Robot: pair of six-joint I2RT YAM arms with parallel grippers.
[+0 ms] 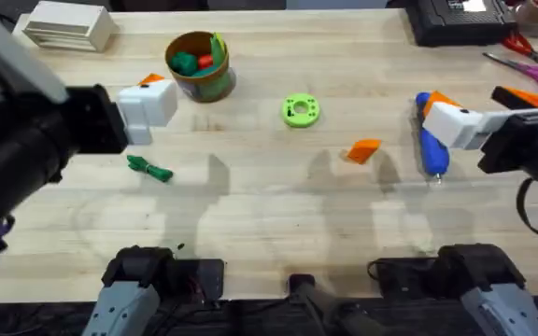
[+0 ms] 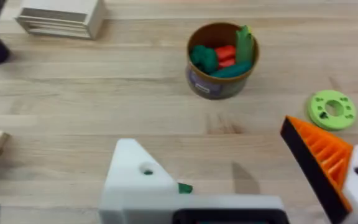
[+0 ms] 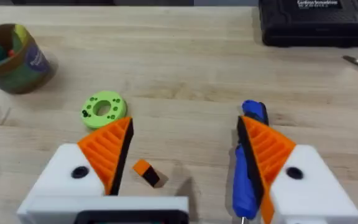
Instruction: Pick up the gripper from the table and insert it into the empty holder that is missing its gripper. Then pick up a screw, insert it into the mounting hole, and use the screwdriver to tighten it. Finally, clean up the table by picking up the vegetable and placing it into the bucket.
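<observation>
One gripper point(image 1: 363, 150), one screwdriver point(image 1: 432, 149), one bucket point(image 1: 199, 66) (four toys inside), one disc point(image 1: 300, 110)

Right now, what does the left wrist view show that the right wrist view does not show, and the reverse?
Left wrist view: the left gripper, open, one white holder lacking its pad, and a slatted wooden box.

Right wrist view: the right gripper, open with both orange pads, the loose orange gripper on the table, the blue screwdriver and a black case.

Both: the bucket holding toy vegetables and the green disc.
</observation>
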